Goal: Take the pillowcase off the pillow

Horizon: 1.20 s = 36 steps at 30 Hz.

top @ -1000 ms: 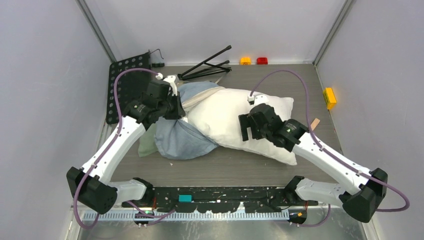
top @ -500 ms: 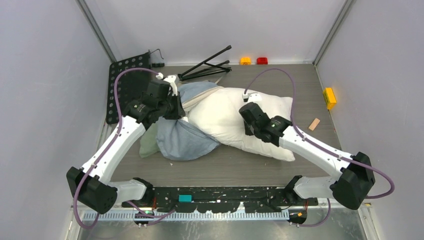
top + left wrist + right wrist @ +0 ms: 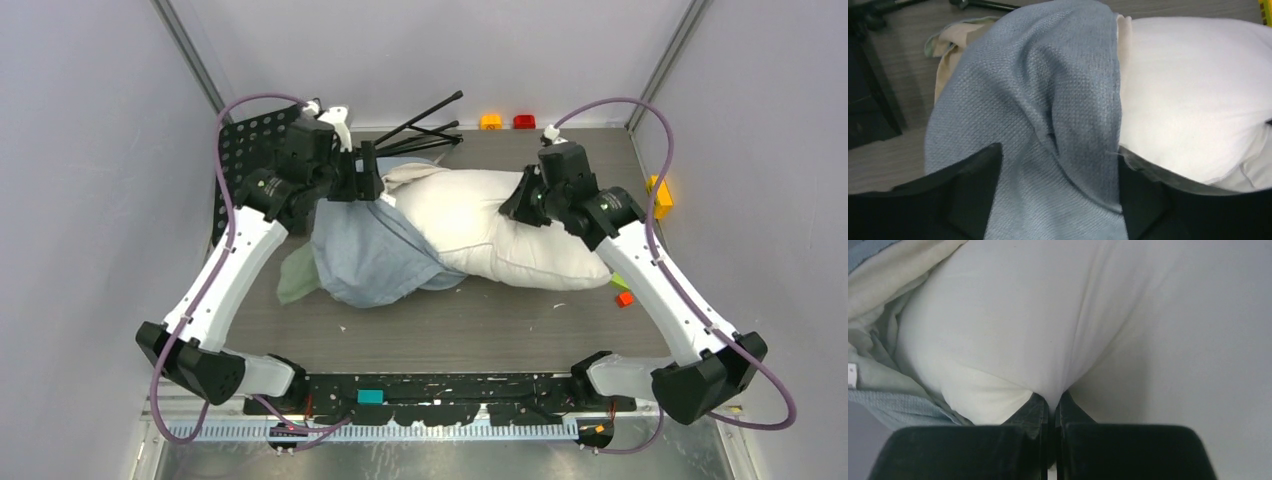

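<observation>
Both arms have swung toward 12 o'clock over the last second. The right gripper [image 3: 1052, 400], which was spread over the middle of the pillow [image 3: 470, 215], has shut and now sits at its 1 o'clock edge. The left gripper [image 3: 362, 180], shut a second ago, has parted and moved up to the 11 o'clock end of the bundle. The pillow has shifted with them, its 4 o'clock corner drawn in from where it lay.

In the right wrist view the two fingers are pressed together on a pinch of white pillow fabric, which tents up from them. In the left wrist view the left fingers [image 3: 973, 192] stand wide apart with nothing clamped. The pillowcase [image 3: 1048, 115] lies below and between them, blue-grey side up.

From above, the pillow lies across the centre of the table [image 3: 500, 320], running from 9 to 3 o'clock. The pillowcase is bunched over its 9 o'clock end, with a dull green flap spilling toward 8 o'clock; the rest of the pillow is bare. A black tripod [image 3: 415, 125] lies at 12 o'clock and a perforated plate [image 3: 245, 150] at 10 o'clock. An orange block [image 3: 490, 121] and a red block [image 3: 524, 121] sit at the far edge.
</observation>
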Each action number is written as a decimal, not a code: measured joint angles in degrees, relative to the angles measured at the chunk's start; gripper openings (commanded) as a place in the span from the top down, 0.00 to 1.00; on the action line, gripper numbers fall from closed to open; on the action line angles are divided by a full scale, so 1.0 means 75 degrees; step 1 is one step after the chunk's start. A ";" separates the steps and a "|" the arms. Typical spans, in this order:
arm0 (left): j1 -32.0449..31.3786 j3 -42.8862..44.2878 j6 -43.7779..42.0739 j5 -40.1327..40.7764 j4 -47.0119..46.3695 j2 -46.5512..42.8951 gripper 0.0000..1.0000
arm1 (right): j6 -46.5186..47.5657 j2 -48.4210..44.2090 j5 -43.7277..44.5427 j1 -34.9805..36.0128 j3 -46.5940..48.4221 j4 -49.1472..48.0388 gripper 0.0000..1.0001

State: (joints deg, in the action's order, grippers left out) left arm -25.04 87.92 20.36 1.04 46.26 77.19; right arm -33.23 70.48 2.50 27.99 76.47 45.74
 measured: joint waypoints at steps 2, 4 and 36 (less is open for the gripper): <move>0.0000 0.0152 0.0099 -0.0032 -0.0009 -0.0003 0.02 | -0.0504 0.0163 -0.0321 -0.0388 0.0006 -0.0096 1.00; -0.0012 0.0119 0.0315 -0.0163 0.0017 -0.0134 0.00 | -0.1075 0.0335 -0.0487 -0.0557 -0.0152 -0.0358 1.00; -0.3168 -0.2856 0.4453 0.4150 -0.0557 -0.0504 0.43 | -0.3130 0.0219 -0.0898 -0.0487 -0.1102 -0.1912 1.00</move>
State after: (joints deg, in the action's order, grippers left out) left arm -48.80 66.50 53.76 32.16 42.09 73.41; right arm -56.71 72.12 -4.23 24.34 68.20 31.40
